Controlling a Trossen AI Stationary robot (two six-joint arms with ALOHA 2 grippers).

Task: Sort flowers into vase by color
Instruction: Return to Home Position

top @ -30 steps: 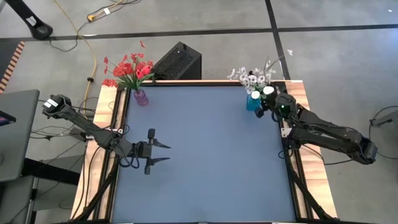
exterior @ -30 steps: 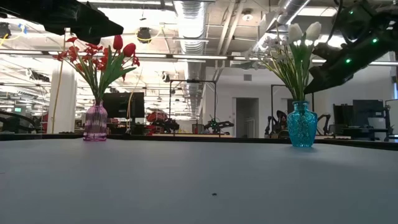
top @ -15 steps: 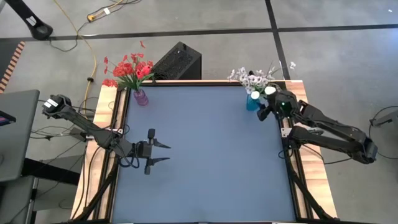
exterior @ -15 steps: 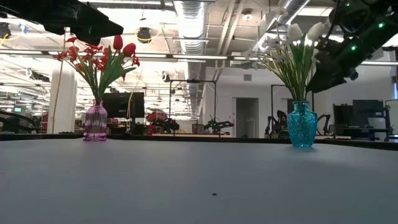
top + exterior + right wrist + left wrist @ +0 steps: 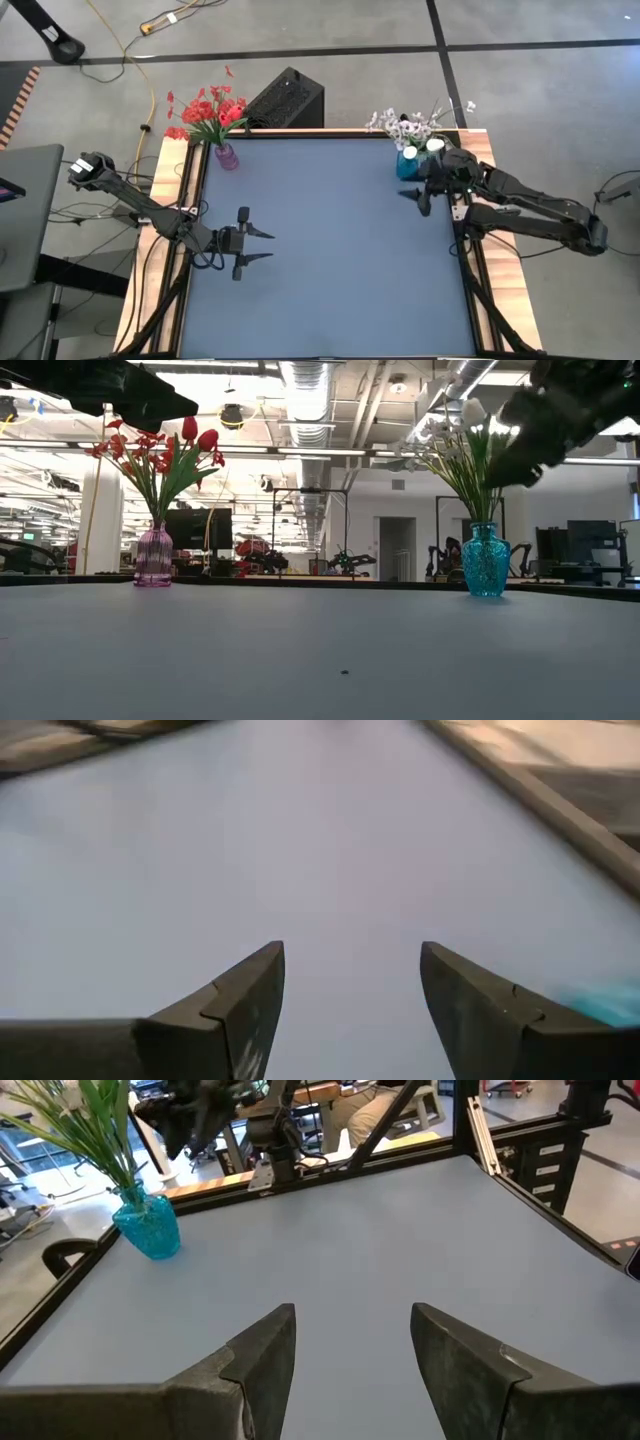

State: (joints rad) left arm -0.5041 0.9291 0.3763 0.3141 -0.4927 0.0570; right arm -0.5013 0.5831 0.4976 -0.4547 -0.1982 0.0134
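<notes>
The red flowers (image 5: 207,110) stand with their stalks in a pink vase (image 5: 227,156) at the table's far left; they also show in the low view (image 5: 160,452). The white flowers (image 5: 405,125) stand in a blue vase (image 5: 406,165) at the far right, and the vase also shows in the low view (image 5: 486,561) and left wrist view (image 5: 147,1226). My right gripper (image 5: 414,198) is open and empty just near of the blue vase, above the table. My left gripper (image 5: 264,245) is open and empty at the table's left side.
The blue table top (image 5: 330,250) lies bare between the vases and toward the near edge. Wooden rails (image 5: 172,200) run along the left and right sides. A black box (image 5: 285,98) stands behind the far edge.
My right gripper has drawn back from the white flowers and the blue vase toward the table's near edge and turned to point over the table top. It is empty and open. The flowers stay in the vase.
</notes>
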